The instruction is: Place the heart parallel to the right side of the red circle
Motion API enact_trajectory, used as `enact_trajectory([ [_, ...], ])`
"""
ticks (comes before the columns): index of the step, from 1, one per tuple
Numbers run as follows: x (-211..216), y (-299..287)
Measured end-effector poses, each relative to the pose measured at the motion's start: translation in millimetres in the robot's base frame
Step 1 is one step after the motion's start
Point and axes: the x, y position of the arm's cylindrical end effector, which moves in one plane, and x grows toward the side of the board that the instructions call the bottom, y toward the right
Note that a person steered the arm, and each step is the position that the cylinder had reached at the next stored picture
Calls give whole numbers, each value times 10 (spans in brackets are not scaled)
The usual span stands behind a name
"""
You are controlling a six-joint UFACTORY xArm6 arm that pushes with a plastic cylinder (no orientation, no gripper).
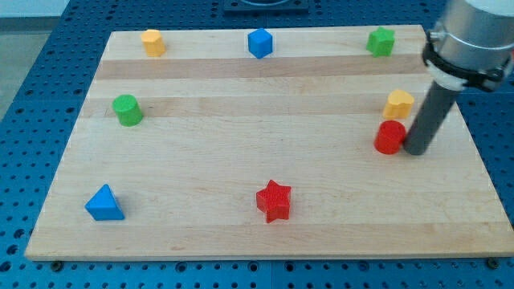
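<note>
blocks sit mostly near the rim of the wooden surface [265, 88], leaving a wide bare stretch across its middle. my tip [418, 151] rests on the surface at the view's right, just beside the red cylinder [390, 137], on that block's right; i cannot tell whether the two touch. no jaws exist on this rod, so there is nothing spread or pressed together to report.

the yellow heart-like block [398, 103] sits just above the red cylinder, nearly touching it, and just left of the rod's shaft. both lie close to the surface's right edge, with only a narrow strip of bare wood between the rod and that edge.

along the view's top edge stand a yellow block [153, 42] at the left, a blue cube-like block [259, 42] in the middle and a green block [381, 41] at the right. a green cylinder [127, 110] sits near the left edge. a blue triangular block [104, 203] lies at the bottom left corner, and a red star [274, 201] sits near the bottom edge at mid-width, well apart from the rest.

around the surface runs a blue perforated base [32, 120], and the arm's grey housing [470, 40] fills the view's top right.
</note>
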Motion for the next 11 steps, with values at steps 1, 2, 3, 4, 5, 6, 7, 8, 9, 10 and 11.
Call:
enact_trajectory([
  [1, -205, -363],
  [2, -394, -808],
  [3, -438, -1010],
  [4, -366, -755],
  [5, -311, -163],
  [6, -301, 420],
  [7, -463, 773],
  [8, -760, 791],
  [9, -829, 595],
  [10, -791, 53],
  [11, -671, -356],
])
